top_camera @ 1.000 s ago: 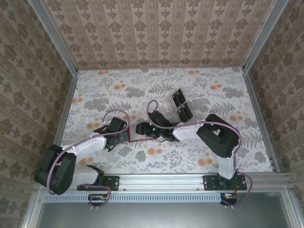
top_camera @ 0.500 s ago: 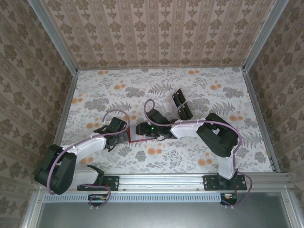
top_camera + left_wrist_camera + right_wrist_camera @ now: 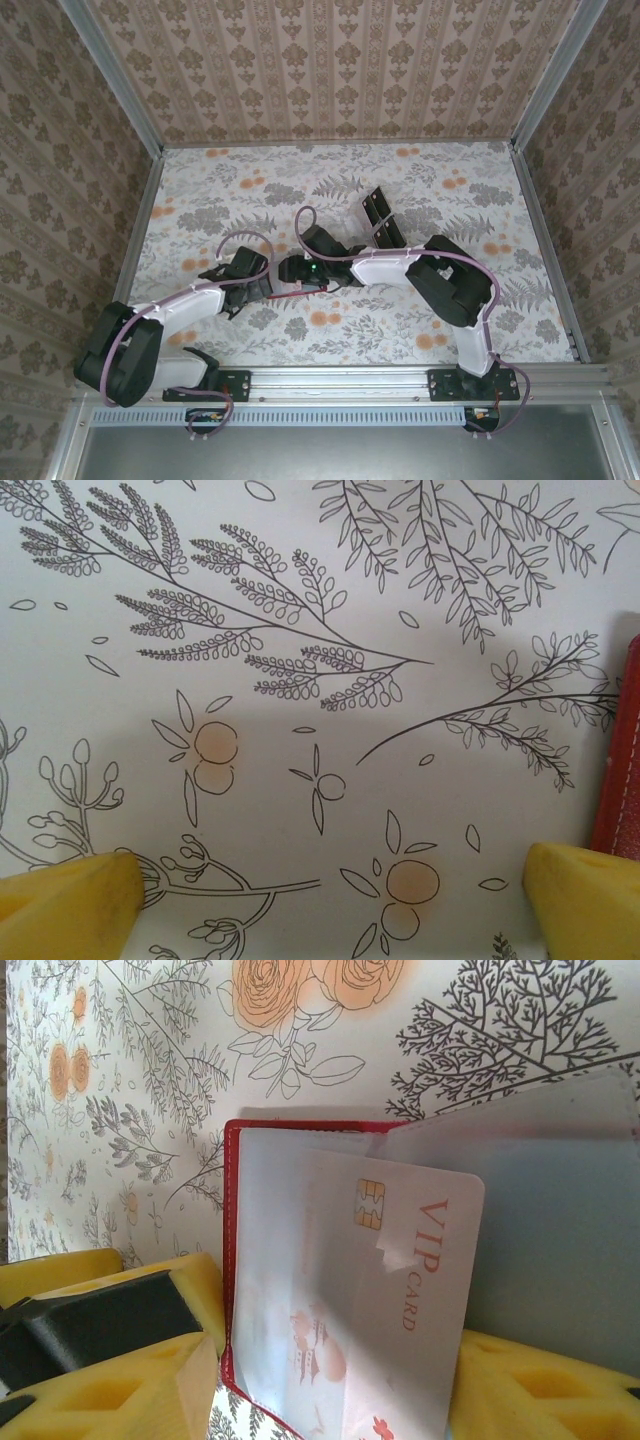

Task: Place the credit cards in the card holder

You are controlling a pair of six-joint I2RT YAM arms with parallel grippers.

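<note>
We log colours | card holder (image 3: 228,1260): red, pale milky pockets | credit card (image 3: 430,1290): pinkish-white, gold chip, red VIP lettering | table (image 3: 250,180): white, grey ferns, orange blossoms | walls (image 3: 330,60): beige damask stripes | finger pads (image 3: 70,905): yellow

Right hand (image 3: 289,270) at credit card (image 3: 400,1300) farther left over card holder (image 3: 228,1220), nearer left hand (image 3: 258,285).

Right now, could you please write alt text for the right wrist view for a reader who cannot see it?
A pale VIP card with a gold chip, between the right gripper's yellow fingers, sits partly under a translucent pocket of the open red card holder, on a floral tabletop.
</note>
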